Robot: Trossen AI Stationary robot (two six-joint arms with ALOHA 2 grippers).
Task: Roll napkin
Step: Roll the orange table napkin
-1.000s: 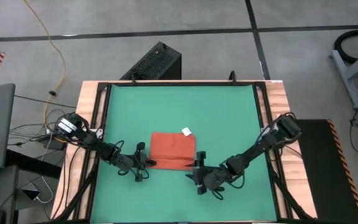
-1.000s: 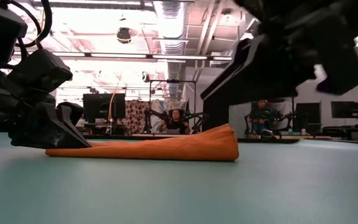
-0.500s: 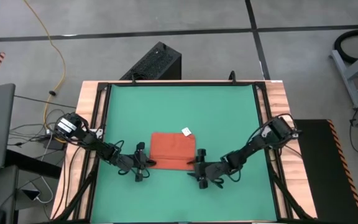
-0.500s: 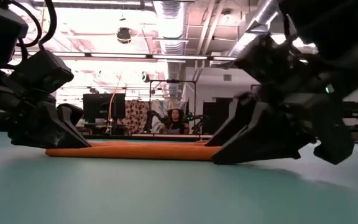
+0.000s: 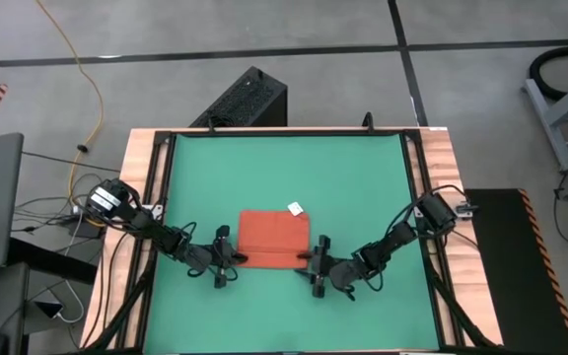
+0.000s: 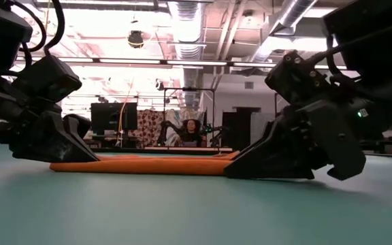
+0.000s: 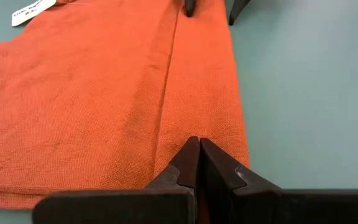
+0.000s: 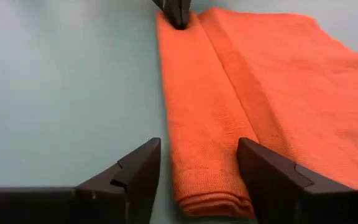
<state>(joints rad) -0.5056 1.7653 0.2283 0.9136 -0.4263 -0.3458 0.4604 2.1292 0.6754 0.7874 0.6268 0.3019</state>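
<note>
R gripper (image 5: 316, 267) now down at napkin (image 5: 273, 235)

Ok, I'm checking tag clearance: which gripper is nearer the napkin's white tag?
Right. The right gripper sits at the napkin's near-right corner, on the tag's side; the left gripper pinches the near-left corner, farther away.

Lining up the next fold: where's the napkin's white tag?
In the high view the white tag sticks out at the napkin's far right corner, on the edge away from both grippers, lying on the green mat.
</note>
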